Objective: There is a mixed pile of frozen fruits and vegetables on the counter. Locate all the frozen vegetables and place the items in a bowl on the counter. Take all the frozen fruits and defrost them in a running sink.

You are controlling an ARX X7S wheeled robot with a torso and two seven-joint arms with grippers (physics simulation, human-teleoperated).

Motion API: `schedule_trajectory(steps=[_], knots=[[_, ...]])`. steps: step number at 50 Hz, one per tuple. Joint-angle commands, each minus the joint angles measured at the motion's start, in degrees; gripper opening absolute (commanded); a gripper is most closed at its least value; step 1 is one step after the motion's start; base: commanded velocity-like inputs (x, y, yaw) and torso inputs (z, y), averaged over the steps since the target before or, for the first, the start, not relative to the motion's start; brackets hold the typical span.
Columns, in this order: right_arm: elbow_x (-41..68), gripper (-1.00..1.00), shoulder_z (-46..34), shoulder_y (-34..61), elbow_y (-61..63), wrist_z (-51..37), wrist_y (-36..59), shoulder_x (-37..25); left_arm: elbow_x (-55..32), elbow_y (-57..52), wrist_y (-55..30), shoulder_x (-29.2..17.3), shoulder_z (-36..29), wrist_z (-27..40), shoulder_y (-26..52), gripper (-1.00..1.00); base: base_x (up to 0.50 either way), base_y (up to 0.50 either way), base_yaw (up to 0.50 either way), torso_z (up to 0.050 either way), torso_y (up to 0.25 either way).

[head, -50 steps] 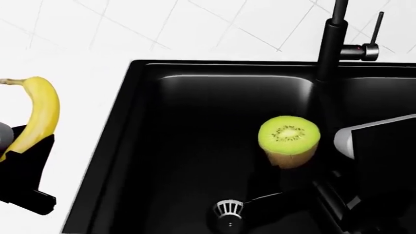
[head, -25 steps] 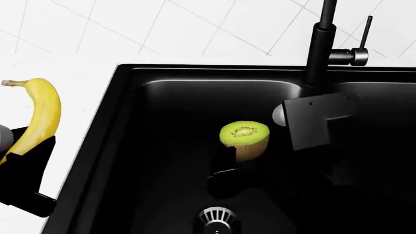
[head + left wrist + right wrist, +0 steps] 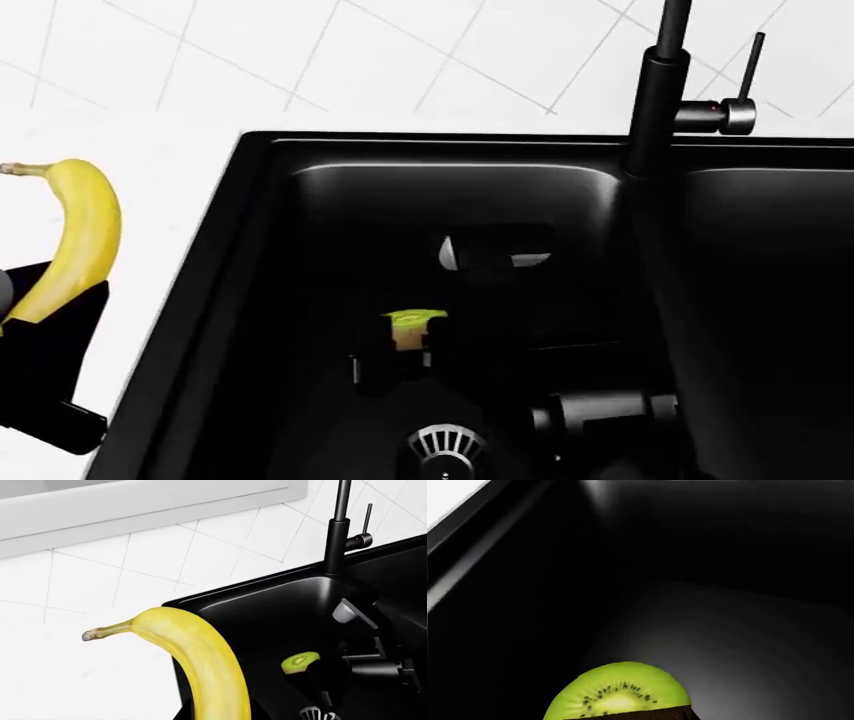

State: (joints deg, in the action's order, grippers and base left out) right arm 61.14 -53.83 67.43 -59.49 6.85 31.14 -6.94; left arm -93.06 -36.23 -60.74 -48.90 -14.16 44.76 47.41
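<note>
A yellow banana (image 3: 74, 235), one of the frozen fruits, is held upright over the white counter (image 3: 147, 190) left of the sink, with my left gripper (image 3: 51, 300) shut on its lower part. In the left wrist view the banana (image 3: 200, 655) rises from the jaws. A halved kiwi (image 3: 415, 328), green face up, is low inside the left basin of the black sink (image 3: 267, 300). My right gripper (image 3: 411, 345) is shut on it, a little above the drain (image 3: 445, 445). The right wrist view shows the kiwi (image 3: 620, 692) at the jaws. The frozen vegetables and the bowl are out of view.
The tall black faucet (image 3: 661, 90) with its steel-tipped lever (image 3: 731, 112) stands at the back between the two basins. My right arm (image 3: 601, 412) reaches down into the left basin. White tiled wall (image 3: 334, 60) lies behind the sink.
My right gripper has carried the kiwi down and to the left, deeper into the left basin, near the drain. The left gripper with the banana has barely moved.
</note>
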Motion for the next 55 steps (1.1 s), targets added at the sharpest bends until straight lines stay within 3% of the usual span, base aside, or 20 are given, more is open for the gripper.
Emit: schedule_trajectory(steps=[1, 10, 11, 20, 25, 31, 38, 42, 50, 55], knots=[[6.3, -1.00, -14.1, 0.7, -15.3, 7.2, -5.7, 6.9, 1.6, 0.3, 2.0, 1.2, 1.0, 0.1, -0.4, -1.00, 0.00, 0.00, 0.00, 0.000, 0.000], [12.1, -1.00, -20.1, 1.7, -15.4, 6.7, -6.2, 6.9, 1.8, 0.3, 1.9, 2.0, 0.1, 0.5, 0.1, -1.00, 0.00, 0.00, 0.00, 0.000, 0.000], [12.1, 1.00, -20.0, 2.1, -15.4, 6.5, -6.1, 6.9, 1.8, 0.3, 2.0, 2.0, 0.1, 0.4, 0.0, -1.00, 0.00, 0.00, 0.00, 0.000, 0.000], [13.5, 1.00, -22.1, 6.1, -13.8, 6.3, -7.7, 6.5, 2.1, -0.2, 2.4, 1.7, 0.1, -0.3, -1.0, -1.00, 0.00, 0.00, 0.00, 0.000, 0.001], [18.2, 1.00, -17.4, 5.9, 20.2, -13.4, -6.2, -10.2, 1.9, -1.0, 1.9, 2.2, -1.0, -0.6, -1.2, -1.00, 0.00, 0.00, 0.00, 0.000, 0.000], [22.7, 1.00, -13.2, 5.0, 43.3, -27.9, -5.4, -23.6, 1.5, -2.1, -0.5, 5.2, -5.1, 0.1, 0.6, -1.00, 0.00, 0.00, 0.00, 0.000, 0.000], [30.1, 1.00, -8.2, 8.5, 59.6, -35.1, -2.7, -33.8, 0.9, -0.2, -4.2, 14.0, -12.5, 2.8, 7.0, -1.00, 0.00, 0.00, 0.00, 0.000, 0.000], [32.3, 1.00, -7.2, 5.5, 66.3, -37.4, -3.7, -38.5, 2.3, 2.7, -5.1, 18.5, -15.7, 2.8, 8.7, -1.00, 0.00, 0.00, 0.00, 0.000, 0.000], [27.5, 1.00, -6.5, -1.6, 77.3, -38.1, -10.1, -45.9, 2.4, 6.9, -5.4, 23.4, -18.1, 3.2, 12.0, -1.00, 0.00, 0.00, 0.00, 0.000, 0.000], [27.0, 1.00, -3.6, -5.8, 88.3, -43.4, -15.5, -56.6, 5.4, 8.1, -5.2, 25.8, -20.7, 1.3, 10.8, -1.00, 0.00, 0.00, 0.00, 0.000, 0.000]])
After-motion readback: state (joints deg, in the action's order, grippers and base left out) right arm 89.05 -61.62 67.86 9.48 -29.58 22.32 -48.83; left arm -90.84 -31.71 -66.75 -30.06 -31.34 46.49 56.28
